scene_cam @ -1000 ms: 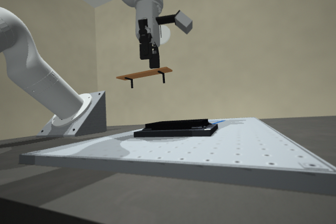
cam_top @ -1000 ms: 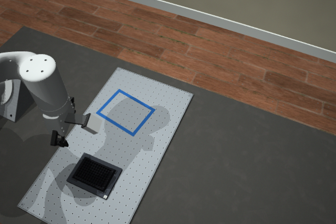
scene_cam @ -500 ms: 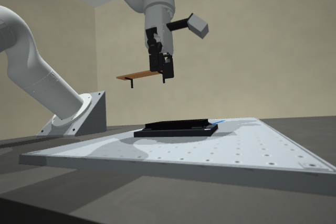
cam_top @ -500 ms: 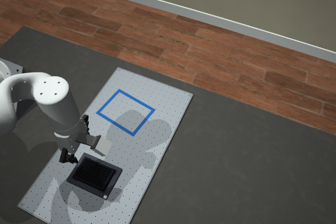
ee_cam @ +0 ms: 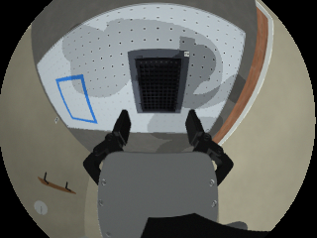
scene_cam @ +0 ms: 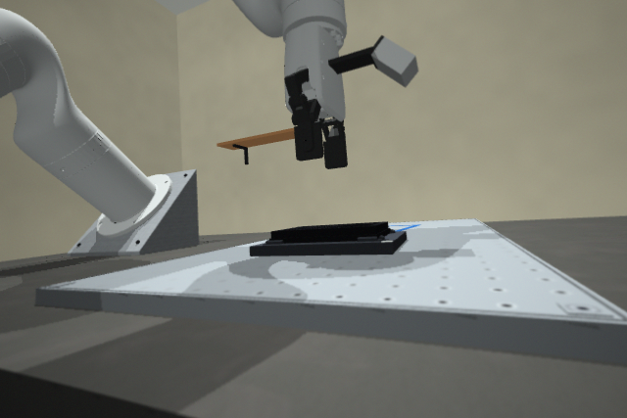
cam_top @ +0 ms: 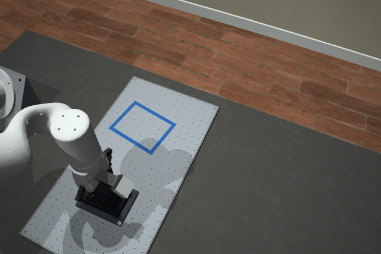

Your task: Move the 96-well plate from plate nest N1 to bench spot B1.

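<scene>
Light falls evenly and fairly bright from above; my arm's soft grey shadow spreads over the perforated deck (cam_top: 196,116) and crosses one corner of the blue taped outline (cam_top: 142,127); no glare anywhere; edges look slightly soft and jagged in every view; my wrist view bends strongly toward its round black border; my own fingers sit dark there.

- My gripper (scene_cam: 320,150) was black, on a white arm (scene_cam: 61,140) that carried a grey camera box (scene_cam: 396,60).
- The 96-well plate (cam_top: 104,197) was black with a fine grid of wells, in a dark plate nest (cam_top: 127,209).
- The deck (cam_top: 181,116) was pale grey, dotted with holes.
- The taped outline (cam_top: 122,132) was blue.
</scene>
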`<state>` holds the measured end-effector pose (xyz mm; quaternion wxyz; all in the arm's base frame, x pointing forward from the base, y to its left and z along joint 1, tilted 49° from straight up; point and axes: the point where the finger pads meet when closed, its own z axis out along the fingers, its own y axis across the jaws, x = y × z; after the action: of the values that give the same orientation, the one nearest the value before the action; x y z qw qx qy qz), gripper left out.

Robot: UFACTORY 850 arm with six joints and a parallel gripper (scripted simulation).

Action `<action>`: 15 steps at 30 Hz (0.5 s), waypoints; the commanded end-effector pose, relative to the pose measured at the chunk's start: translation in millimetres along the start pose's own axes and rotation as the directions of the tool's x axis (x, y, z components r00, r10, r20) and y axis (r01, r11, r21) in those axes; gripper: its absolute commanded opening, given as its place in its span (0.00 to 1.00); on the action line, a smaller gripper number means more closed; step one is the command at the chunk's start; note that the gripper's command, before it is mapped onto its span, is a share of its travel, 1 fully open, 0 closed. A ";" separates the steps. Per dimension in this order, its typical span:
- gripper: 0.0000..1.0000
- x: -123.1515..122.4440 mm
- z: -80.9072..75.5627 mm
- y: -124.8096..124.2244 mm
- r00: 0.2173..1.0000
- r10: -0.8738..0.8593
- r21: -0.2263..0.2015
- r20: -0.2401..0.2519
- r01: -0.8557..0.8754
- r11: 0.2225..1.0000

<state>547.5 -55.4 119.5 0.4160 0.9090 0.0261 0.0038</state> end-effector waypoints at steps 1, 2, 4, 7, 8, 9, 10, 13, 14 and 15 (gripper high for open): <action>1.00 3.6 2.3 1.3 1.000 0.001 0.000 -0.002 -0.001 1.000; 1.00 3.5 2.3 1.3 1.000 0.001 0.000 -0.002 -0.001 1.000; 1.00 3.6 2.3 1.3 1.000 0.001 0.000 -0.002 -0.001 1.000; 1.00 3.6 2.3 1.3 1.000 0.001 0.000 -0.002 -0.001 1.000; 1.00 3.6 2.3 1.3 1.000 0.001 0.000 -0.002 -0.001 1.000; 1.00 3.6 2.3 1.3 1.000 0.001 0.000 -0.002 -0.001 1.000; 1.00 3.6 2.3 1.3 1.000 0.001 0.000 -0.002 -0.001 1.000; 1.00 3.6 2.2 1.3 1.000 0.001 0.000 -0.002 -0.001 1.000; 1.00 3.6 3.9 1.3 1.000 0.001 0.000 -0.002 -0.001 1.000; 1.00 3.6 5.6 1.3 1.000 0.001 0.000 -0.002 -0.001 1.000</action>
<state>550.7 -58.6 118.2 0.4159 0.9090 0.0261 0.0043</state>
